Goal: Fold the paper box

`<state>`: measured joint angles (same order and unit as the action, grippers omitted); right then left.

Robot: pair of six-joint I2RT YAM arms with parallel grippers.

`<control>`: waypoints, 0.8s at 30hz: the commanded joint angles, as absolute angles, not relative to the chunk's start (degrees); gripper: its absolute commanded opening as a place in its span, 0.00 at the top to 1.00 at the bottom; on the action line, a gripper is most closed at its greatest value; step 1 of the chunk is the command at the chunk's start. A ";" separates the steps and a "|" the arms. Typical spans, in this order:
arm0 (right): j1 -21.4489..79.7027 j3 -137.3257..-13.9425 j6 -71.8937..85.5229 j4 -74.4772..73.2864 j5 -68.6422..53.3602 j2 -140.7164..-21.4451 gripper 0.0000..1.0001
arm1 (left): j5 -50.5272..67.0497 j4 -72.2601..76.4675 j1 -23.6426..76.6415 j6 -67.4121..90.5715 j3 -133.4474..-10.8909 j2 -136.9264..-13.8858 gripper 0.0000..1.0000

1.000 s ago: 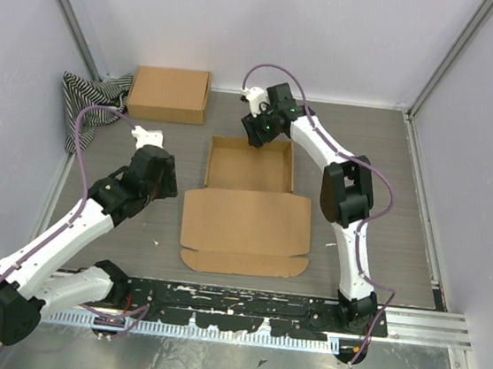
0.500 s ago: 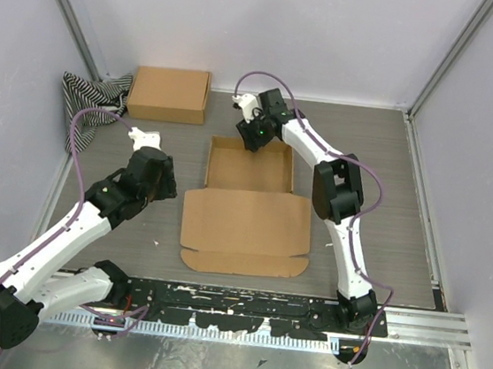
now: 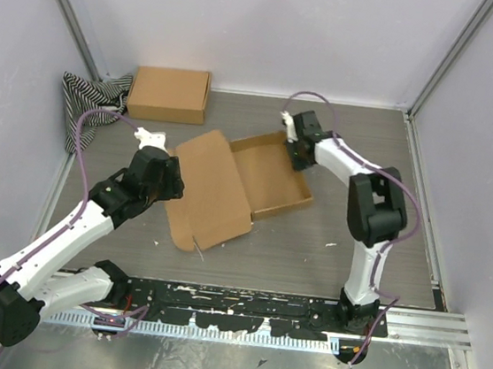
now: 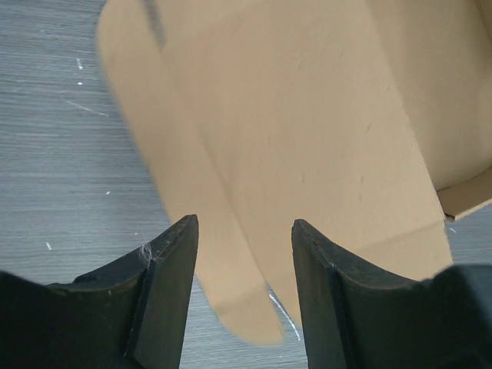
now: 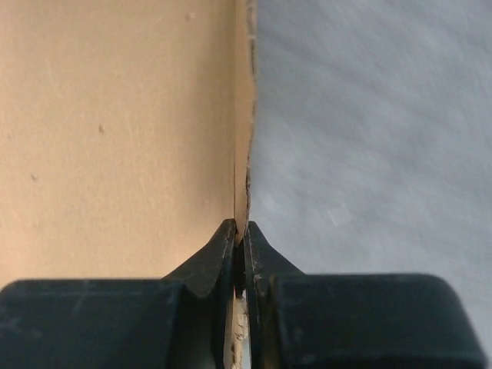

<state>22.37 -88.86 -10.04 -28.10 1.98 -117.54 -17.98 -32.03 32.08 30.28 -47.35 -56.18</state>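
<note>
The paper box (image 3: 238,183) lies turned at an angle mid-table, its shallow tray at the right and its flat lid (image 3: 206,189) stretching left toward the front. My right gripper (image 3: 300,159) is shut on the tray's far right wall, whose edge (image 5: 241,115) runs up between the pinched fingers in the right wrist view. My left gripper (image 3: 171,185) is open beside the lid's left edge. In the left wrist view the lid (image 4: 307,123) fills the frame beyond the spread fingers (image 4: 173,261), with a rounded tab just ahead of them.
A ready-made brown cardboard box (image 3: 169,94) stands at the back left, next to a black-and-white striped cloth (image 3: 92,96). The grey walls close in on three sides. A metal rail (image 3: 241,309) runs along the near edge.
The right gripper took hold of the tray's wall and swung it right and forward. The whole box turned from square to slanted, its lid swinging left to the left gripper.
</note>
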 commanded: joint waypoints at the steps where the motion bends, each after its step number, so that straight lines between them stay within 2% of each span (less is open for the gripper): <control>1: 16.56 -78.35 2.54 -33.80 14.05 -107.16 0.87 | -13.68 -28.08 32.10 30.52 -47.84 -56.51 0.42; 3: 16.01 -74.37 7.87 -38.03 17.34 -104.23 0.87 | -12.10 -27.72 32.08 30.70 -47.54 -56.33 0.42; 6: 18.47 -65.71 14.29 -38.50 7.69 -97.10 0.80 | -10.37 -26.60 32.09 31.10 -46.60 -55.86 0.42; 9: 28.90 -58.31 22.01 -34.19 -0.98 -87.12 0.65 | -9.68 -26.28 32.08 31.28 -46.02 -55.37 0.42; 13: 43.49 -55.18 31.41 -27.03 -7.87 -76.51 0.48 | -9.44 -26.37 32.08 31.44 -45.21 -54.21 0.42; 17: 49.53 -61.11 35.08 -34.77 4.35 -74.48 0.37 | -11.40 -26.98 32.05 32.57 -43.50 -51.36 0.41; 21: 49.43 -66.90 30.61 -39.80 21.44 -76.59 0.30 | -14.14 -27.93 32.08 34.76 -41.11 -48.55 0.40; 24: 48.28 -72.11 26.64 -42.12 23.64 -81.58 0.23 | -15.53 -30.44 32.07 35.07 -41.59 -48.50 0.40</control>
<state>49.52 -65.28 29.95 -38.26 11.92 -76.95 -12.67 -27.99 32.08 33.45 -41.87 -49.19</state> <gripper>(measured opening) 0.741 0.602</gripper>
